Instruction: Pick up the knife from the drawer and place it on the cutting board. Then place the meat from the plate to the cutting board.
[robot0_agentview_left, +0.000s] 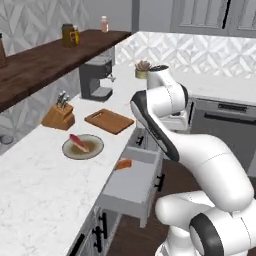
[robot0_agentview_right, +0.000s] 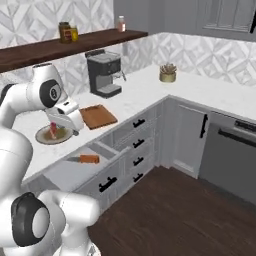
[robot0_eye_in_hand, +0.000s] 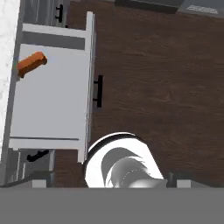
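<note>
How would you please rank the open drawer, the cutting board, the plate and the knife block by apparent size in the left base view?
1. drawer, though nearest the camera
2. cutting board and plate, too alike to separate
3. knife block

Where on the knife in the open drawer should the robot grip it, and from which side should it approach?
Probably the orange-brown handle of the knife, approached from above: it lies flat in the drawer, near the counter-side edge, with the top open. The blade is hardly visible under the counter edge, so the handle is the reachable part.
</note>
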